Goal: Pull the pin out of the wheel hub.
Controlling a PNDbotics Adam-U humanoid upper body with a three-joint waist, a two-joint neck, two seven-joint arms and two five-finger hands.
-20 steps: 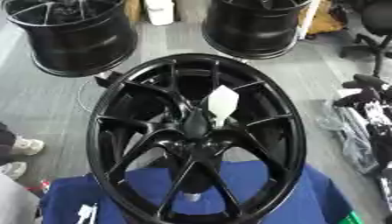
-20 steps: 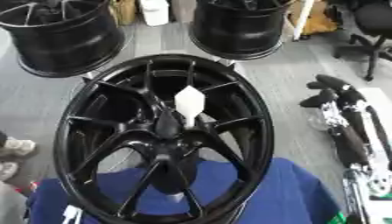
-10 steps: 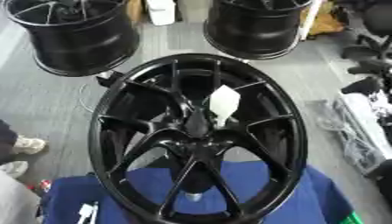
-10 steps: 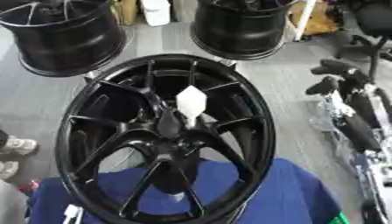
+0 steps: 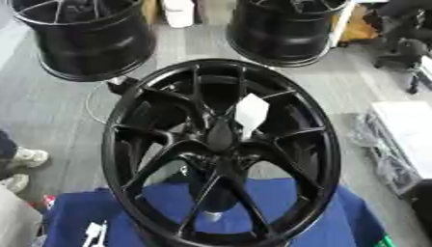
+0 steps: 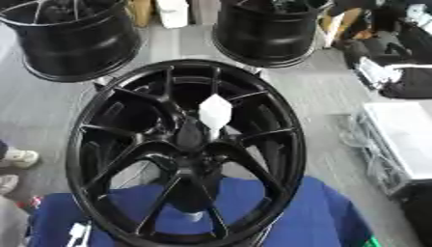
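Pin (image 5: 250,112), a white piece, sits just above the centre of the black wheel hub (image 5: 221,140), not yet pulled; my right hand shows at the upper right, but I cannot tell my fingers' state.

Black wheel hub (image 5: 221,149) face up, white pin (image 5: 250,112) near centre.

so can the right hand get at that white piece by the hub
Likely yes: the white piece sits uncovered on the open face of the wheel, by the hub. But the right hand shows only at the upper right, so its reach is unconfirmed.
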